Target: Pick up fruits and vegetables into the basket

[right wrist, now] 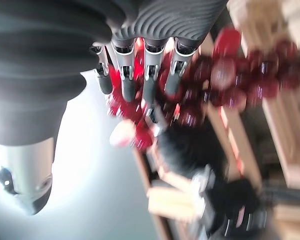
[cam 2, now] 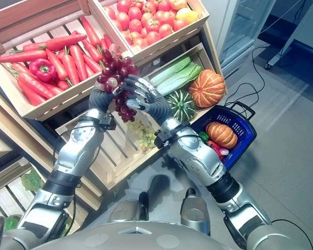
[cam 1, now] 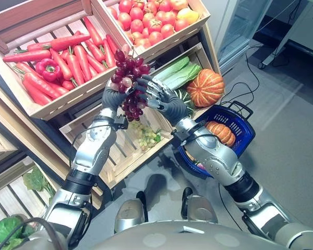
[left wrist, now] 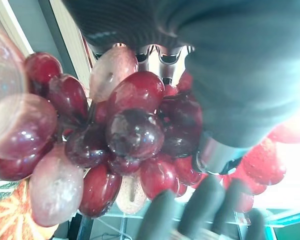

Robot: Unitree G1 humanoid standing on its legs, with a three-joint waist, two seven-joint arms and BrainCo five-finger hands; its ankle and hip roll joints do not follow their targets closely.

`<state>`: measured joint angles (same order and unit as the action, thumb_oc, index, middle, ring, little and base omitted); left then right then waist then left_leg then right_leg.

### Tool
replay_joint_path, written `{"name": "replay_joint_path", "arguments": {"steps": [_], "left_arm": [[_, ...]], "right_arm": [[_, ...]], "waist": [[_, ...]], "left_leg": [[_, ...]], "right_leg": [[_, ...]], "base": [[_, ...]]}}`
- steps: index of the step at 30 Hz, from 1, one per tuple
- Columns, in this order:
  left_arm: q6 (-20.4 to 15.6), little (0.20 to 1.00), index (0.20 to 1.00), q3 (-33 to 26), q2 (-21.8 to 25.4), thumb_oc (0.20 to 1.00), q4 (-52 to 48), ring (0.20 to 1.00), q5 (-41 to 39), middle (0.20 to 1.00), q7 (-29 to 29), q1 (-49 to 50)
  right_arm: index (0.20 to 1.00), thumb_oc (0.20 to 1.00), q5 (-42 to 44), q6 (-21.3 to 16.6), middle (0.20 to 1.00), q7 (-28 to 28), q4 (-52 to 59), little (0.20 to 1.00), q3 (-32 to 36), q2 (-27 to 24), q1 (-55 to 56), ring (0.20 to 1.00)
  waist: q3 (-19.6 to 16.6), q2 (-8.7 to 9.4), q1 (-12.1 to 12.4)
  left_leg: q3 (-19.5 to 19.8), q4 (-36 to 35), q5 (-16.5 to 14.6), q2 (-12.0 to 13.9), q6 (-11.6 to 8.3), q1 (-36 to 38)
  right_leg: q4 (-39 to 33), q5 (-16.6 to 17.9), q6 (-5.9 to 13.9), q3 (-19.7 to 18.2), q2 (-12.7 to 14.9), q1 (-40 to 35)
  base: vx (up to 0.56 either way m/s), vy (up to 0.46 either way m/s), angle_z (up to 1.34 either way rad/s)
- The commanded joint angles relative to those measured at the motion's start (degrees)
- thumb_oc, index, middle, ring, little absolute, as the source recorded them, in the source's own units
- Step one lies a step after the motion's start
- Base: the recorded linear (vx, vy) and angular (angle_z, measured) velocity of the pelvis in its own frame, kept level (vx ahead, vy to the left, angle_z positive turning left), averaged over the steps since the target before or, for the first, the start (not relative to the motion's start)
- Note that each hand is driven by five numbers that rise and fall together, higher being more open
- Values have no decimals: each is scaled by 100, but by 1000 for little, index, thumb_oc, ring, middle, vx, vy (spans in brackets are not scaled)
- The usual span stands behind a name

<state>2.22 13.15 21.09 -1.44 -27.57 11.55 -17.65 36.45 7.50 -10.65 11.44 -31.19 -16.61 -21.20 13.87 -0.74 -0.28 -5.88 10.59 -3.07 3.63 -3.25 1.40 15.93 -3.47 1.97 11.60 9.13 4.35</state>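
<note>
A bunch of red grapes [cam 1: 128,70] hangs in the air in front of the wooden shelf crates. My left hand [cam 1: 113,97] comes up from below on its left, fingers curled round the bunch; the grapes [left wrist: 135,132] sit right against it in the left wrist view. My right hand [cam 1: 169,104] is on the bunch's right side, its fingers [right wrist: 150,85] nearly straight and touching the grapes [right wrist: 240,82]. The blue basket [cam 1: 246,122] stands on the floor lower right, behind my right forearm, with a small orange pumpkin [cam 1: 220,133] and other produce inside.
A crate of carrots [cam 1: 73,62] with a red pepper [cam 1: 48,69] is upper left, and a crate of tomatoes [cam 1: 151,23] upper middle. The lower crate holds green grapes [cam 1: 146,136], leafy greens [cam 1: 177,73], a striped squash [cam 2: 181,104] and a big pumpkin [cam 1: 205,87].
</note>
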Motion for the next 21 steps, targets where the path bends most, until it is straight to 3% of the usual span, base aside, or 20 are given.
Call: {"name": "replay_joint_path", "arguments": {"steps": [1,6,8,15,21], "left_arm": [[-760,200,200,147,106,200,-618,200,135,200,216,-613],[-966,200,200,-5,73,200,-745,200,276,200,465,-496],[-986,200,200,-78,42,200,-802,200,267,200,526,-444],[-1233,200,200,-406,16,200,-1086,200,512,200,829,-212],[-1432,200,200,-548,44,200,-1255,200,647,200,971,-80]], "right_arm": [[1000,1000,-298,-234,1000,-327,22,1000,73,336,-285,1000],[1000,1000,-1278,-1108,1000,-494,87,1000,428,177,-128,1000],[1000,1000,-1556,-1204,1000,-735,272,1000,580,119,-65,1000],[1000,1000,-1828,-867,1000,-1405,651,1000,1030,-3,243,1000],[1000,1000,-1751,-788,1000,-1385,783,1000,1079,-33,438,1000]], "waist": [[-100,95,-133],[-66,58,-202],[-58,39,-231],[-2,-29,-327],[71,-81,-383]], "left_leg": [[-344,95,-454,-46,220,279],[-369,44,-464,-47,234,329],[-380,33,-472,-46,240,341],[-412,41,-518,-72,267,353],[-430,71,-538,-99,285,339]], "right_leg": [[-479,-75,527,-164,288,-624],[-488,-79,533,-188,290,-631],[-483,-85,543,-205,296,-622],[-436,-129,542,-266,294,-577],[-382,-147,529,-304,299,-522]], "base": [[-13,45,-6],[-1,35,-4],[4,33,-5],[-4,33,-6],[-11,35,-7]]}}
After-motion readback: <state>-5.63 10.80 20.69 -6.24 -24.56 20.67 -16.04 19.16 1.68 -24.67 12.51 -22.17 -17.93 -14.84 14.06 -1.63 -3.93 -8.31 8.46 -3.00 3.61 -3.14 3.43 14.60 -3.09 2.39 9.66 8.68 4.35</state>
